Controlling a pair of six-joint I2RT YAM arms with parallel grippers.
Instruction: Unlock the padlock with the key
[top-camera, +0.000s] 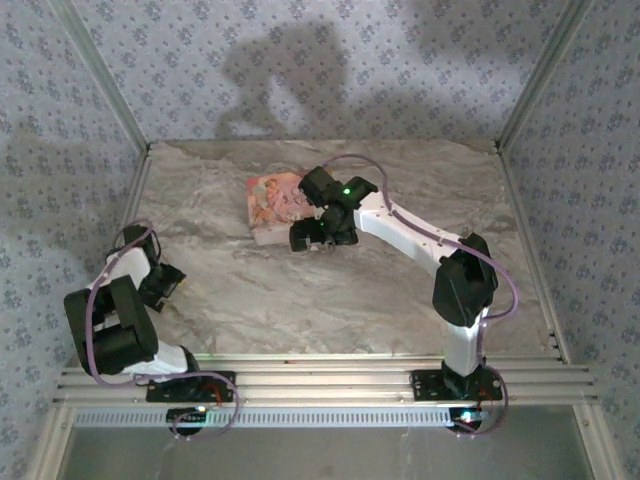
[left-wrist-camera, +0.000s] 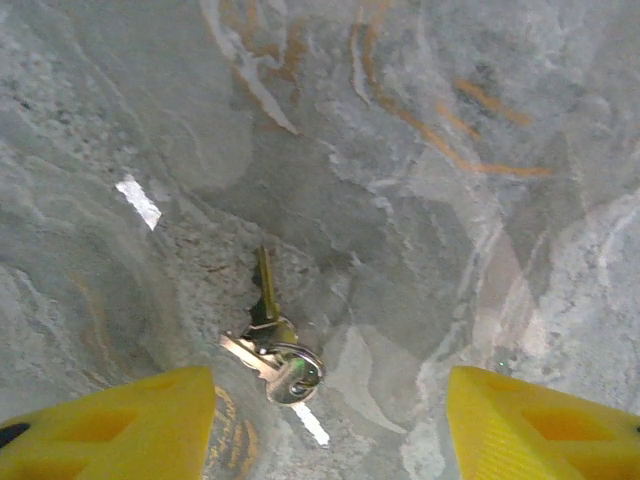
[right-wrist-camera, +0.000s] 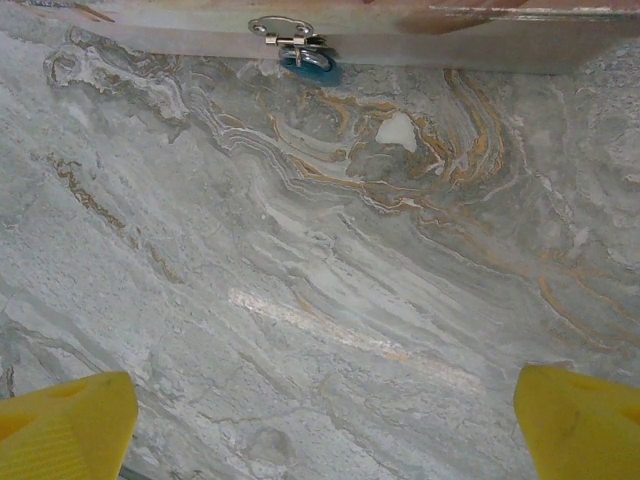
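A pink box lies on the marble table.

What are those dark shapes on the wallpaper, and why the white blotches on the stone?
Top external view: the dark shapes on the back wall look like shadows cast by the arms. Left wrist view: the white patches beside the keys look like glare on the table. Right wrist view: a paler glare streak mid-table; the padlock looks soft.

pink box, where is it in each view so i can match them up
top external: pink box on the table's far half, just left of centre.
right wrist: its side wall along the top edge, padlock on it.
left wrist: keys lying elsewhere on the marble.
shared landmark: the marble table.
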